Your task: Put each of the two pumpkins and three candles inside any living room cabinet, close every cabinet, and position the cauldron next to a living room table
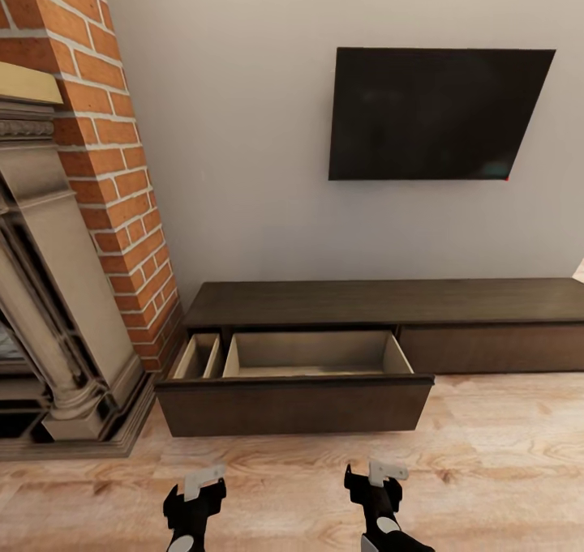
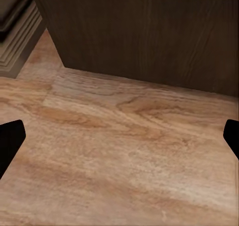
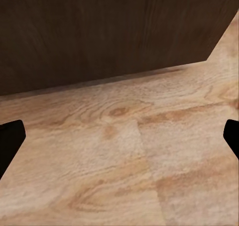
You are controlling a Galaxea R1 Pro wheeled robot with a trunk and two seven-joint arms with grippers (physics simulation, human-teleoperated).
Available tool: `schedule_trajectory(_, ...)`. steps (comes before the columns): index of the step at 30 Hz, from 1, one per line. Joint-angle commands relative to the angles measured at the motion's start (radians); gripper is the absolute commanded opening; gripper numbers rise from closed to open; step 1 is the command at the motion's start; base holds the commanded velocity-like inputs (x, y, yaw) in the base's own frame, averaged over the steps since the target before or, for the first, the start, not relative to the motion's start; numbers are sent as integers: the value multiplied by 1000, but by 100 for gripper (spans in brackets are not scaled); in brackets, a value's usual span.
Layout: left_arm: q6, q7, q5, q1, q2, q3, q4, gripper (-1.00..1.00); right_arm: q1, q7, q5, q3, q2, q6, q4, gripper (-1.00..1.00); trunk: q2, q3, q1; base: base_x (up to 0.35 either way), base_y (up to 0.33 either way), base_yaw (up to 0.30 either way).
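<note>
The cabinet (image 1: 389,301) is a long, low, dark brown unit against the wall. Its left drawer (image 1: 296,406) is pulled out, and the pale wood compartments that show inside hold nothing. The drawer front on the right side sits flush. My left gripper (image 1: 195,495) and right gripper (image 1: 375,487) hang low over the floor just before the open drawer, both open and holding nothing. The left wrist view has the left gripper (image 2: 119,141) facing the dark drawer front (image 2: 149,32). The right gripper (image 3: 119,141) faces the same front (image 3: 109,27). The pumpkins, candles, cauldron and table are out of view.
A brick chimney with a stone fireplace surround (image 1: 57,293) stands at the left, its base close to the open drawer's corner. A dark TV (image 1: 434,114) hangs on the wall above the cabinet. Wooden floor (image 1: 487,471) stretches to the right.
</note>
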Motion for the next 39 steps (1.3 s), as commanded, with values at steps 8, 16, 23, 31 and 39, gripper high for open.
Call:
schedule_trajectory(8,-36,6,9,-2,-1,-37,-1,100,37,0,12,10,0,-286,2,100,-57,-26,31,0,0,0)
schedule_trajectory(16,-46,6,9,-3,-6,-47,-2,100,41,0,27,10,0,-314,3,100,-113,-51,61,0,0,0)
schedule_trajectory(23,-77,7,-44,-2,-14,-46,-1,100,41,143,25,10,0,-300,5,100,-162,-73,88,0,0,0)
schedule_trajectory(31,-81,7,-80,-2,-15,-44,-1,100,41,194,24,10,0,-297,21,100,-218,-98,119,0,0,0)
schedule_trajectory(39,-82,7,-81,-2,-16,-45,-1,100,41,203,24,10,0,-294,27,100,-274,-123,149,0,0,0)
